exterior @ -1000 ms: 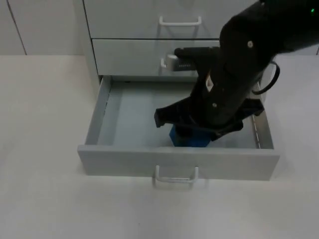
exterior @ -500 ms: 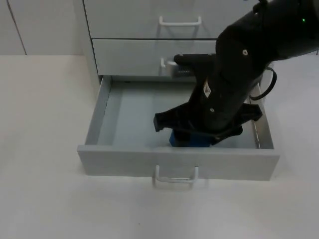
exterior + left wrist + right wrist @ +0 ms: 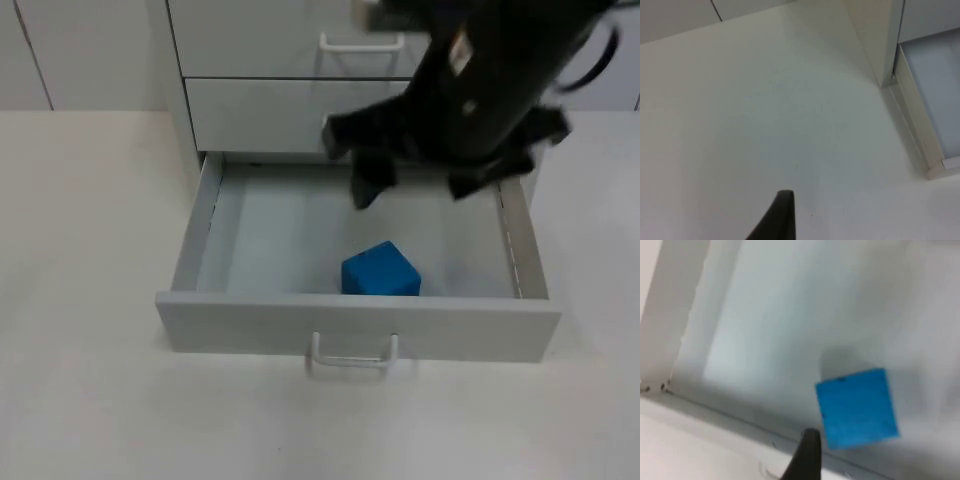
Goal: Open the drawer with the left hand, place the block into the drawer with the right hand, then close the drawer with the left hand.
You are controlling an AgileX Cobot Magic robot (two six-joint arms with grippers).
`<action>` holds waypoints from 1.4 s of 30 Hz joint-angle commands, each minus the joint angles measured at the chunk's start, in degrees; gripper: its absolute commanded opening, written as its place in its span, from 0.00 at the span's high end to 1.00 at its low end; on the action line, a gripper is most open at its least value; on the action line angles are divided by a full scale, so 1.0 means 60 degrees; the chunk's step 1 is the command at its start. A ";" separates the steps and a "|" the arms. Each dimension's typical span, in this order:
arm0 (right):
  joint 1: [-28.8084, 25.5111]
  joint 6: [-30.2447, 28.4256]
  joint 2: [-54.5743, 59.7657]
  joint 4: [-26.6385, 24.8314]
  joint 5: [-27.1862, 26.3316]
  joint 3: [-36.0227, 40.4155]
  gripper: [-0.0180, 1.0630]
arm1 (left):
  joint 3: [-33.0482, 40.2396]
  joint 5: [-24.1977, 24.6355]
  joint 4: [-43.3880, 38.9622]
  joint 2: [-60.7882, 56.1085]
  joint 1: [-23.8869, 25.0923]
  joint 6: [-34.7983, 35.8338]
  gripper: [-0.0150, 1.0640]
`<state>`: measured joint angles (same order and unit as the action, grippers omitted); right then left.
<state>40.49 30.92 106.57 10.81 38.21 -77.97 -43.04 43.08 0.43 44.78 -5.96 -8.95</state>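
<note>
The blue block (image 3: 380, 270) rests alone on the floor of the open bottom drawer (image 3: 350, 322), close to its front wall and a little right of centre. My right gripper (image 3: 418, 182) hangs open above the drawer's back half, clear of the block, with nothing between its fingers. Through the right wrist view the block (image 3: 857, 407) lies free on the drawer floor (image 3: 790, 325), beyond a black fingertip (image 3: 805, 455). My left gripper (image 3: 782, 220) waits over the white table, left of the drawer's side wall (image 3: 917, 125).
Behind the open drawer stands the grey cabinet (image 3: 290, 110) with two shut drawers and white handles. The open drawer's handle (image 3: 352, 358) juts toward the table's front. White table top (image 3: 80, 250) spreads to the left and in front.
My right gripper has let go of the block and risen up and back, out of the drawer. The block stays near the drawer's front wall.
</note>
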 commanded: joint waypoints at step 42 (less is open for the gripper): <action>-0.5557 -0.2372 -0.7071 0.0109 0.1664 0.4423 0.29 | 0.0019 -0.0315 0.0609 -0.0034 -0.0060 0.0023 0.04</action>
<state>8.16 17.36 65.13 11.54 48.19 -51.92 -43.04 42.49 3.11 44.78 -5.96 -8.95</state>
